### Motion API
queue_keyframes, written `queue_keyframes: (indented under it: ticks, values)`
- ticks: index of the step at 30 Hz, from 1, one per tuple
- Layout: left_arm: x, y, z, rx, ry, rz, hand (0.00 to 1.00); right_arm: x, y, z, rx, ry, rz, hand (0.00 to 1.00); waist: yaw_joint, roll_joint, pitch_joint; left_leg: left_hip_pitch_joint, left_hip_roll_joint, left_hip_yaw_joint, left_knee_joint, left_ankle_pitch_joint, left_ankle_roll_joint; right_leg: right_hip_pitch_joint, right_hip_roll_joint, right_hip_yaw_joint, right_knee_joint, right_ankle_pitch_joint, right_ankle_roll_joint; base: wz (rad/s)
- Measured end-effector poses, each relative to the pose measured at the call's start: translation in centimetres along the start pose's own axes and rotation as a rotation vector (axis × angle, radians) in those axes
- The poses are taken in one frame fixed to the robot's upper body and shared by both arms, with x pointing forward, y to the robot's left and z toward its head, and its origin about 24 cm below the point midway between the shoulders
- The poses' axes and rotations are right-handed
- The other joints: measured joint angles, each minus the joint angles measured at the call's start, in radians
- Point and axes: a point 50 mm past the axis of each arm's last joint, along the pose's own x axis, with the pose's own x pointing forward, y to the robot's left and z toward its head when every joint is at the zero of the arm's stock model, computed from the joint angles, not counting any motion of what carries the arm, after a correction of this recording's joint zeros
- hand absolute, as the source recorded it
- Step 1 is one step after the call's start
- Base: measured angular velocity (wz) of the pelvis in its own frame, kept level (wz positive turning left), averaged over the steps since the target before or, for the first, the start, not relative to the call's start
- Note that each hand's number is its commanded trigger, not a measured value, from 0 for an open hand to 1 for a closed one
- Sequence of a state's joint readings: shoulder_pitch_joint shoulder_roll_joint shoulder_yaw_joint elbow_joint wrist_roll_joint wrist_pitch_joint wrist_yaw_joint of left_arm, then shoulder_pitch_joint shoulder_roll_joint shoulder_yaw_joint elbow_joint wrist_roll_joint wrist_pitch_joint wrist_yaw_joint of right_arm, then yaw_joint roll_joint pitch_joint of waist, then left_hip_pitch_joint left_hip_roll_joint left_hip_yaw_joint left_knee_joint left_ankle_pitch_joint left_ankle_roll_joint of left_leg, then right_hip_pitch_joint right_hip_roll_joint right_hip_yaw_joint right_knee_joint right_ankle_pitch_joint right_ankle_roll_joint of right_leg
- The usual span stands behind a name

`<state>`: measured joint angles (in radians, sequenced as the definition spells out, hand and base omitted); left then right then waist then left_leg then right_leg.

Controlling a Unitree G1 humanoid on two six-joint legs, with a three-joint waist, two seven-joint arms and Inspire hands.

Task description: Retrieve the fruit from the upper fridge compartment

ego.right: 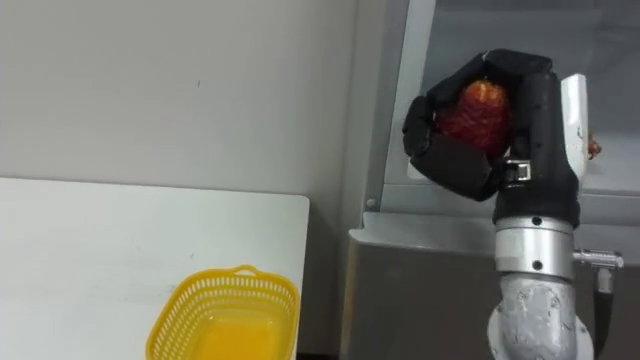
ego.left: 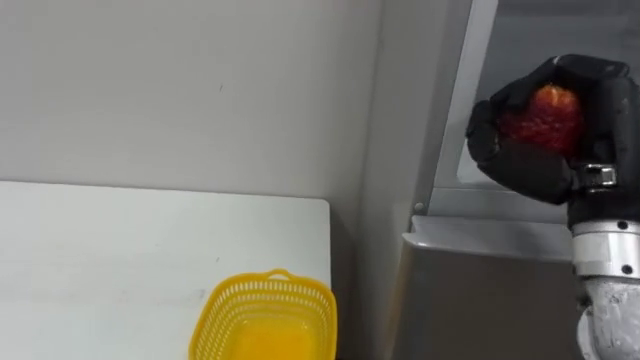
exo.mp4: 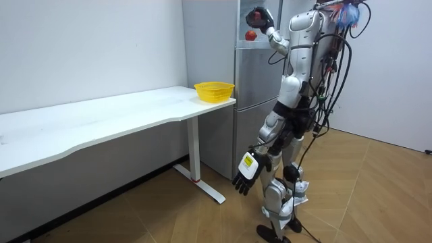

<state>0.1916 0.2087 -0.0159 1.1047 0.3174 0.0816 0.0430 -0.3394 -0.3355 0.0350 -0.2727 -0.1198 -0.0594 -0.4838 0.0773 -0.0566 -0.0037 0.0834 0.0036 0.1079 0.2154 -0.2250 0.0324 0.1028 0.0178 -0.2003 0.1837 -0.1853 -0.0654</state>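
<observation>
In the left eye view the white table (ego.left: 150, 250) ends in a straight right edge, with the yellow basket (ego.left: 265, 318) sitting at that end, close to the edge. A narrow gap separates the table from the grey fridge (ego.left: 470, 290). Up at the fridge's upper part, the right hand (ego.left: 525, 165) has its dark fingers curled round a red fruit (ego.left: 545, 115). The fruit has bumpy skin and an orange patch on top, and it sits inside the grasp, held clear of the ledge below. In the room view the robot stands upright on the wooden floor, close in front of the fridge, with the table on the room view's left and open floor behind it and to the room view's right. Its left hand (exo.mp4: 246, 177) hangs by the thigh, fingers loose and empty. In the right eye view the fruit shows between thumb and fingers, well above the basket and to its right.
</observation>
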Motion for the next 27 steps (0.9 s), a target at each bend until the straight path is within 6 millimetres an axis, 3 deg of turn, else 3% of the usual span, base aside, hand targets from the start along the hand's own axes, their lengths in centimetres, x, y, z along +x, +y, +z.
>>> queue_keyframes:
  ticks: [8, 14, 18, 27]
  values:
    - [0.0, -0.8, -0.6, 0.03, 0.022, -0.018, 0.0, -1.5, 0.3, 3.5, -0.057, -0.224, -0.072, 1.0, 0.001, 0.004, 0.0032, 0.0, -0.001, -0.001, 0.004, 0.0, 0.0, -0.001, 0.0, 0.0, -0.001, 0.0, 0.0, 0.0]
    - [0.0, -1.1, 0.0, 0.031, -0.01, -0.025, 0.0, -2.3, 1.4, 5.6, -0.099, -0.391, -0.045, 1.0, 0.011, 0.003, 0.0025, -0.003, 0.0, 0.002, -0.01, 0.0, 0.0, -0.008, 0.001, 0.003, -0.001, 0.0, 0.0, -0.01]
    - [0.2, -0.5, 1.1, 0.071, -0.047, -0.019, 0.0, -3.1, 2.8, 6.2, -0.054, -0.417, 0.024, 1.0, 0.022, -0.003, -0.0011, 0.003, 0.0, 0.002, -0.009, 0.001, -0.001, -0.005, 0.002, 0.003, 0.0, 0.0, 0.0, 0.0]
    - [0.4, 0.0, 3.1, 0.079, -0.108, -0.003, 0.0, -4.7, 5.2, 7.0, -0.091, -0.503, 0.164, 1.0, 0.07, -0.024, 0.0021, 0.012, -0.001, -0.007, -0.018, 0.001, -0.001, 0.005, 0.0, -0.006, 0.0, 0.0, 0.001, 0.02]
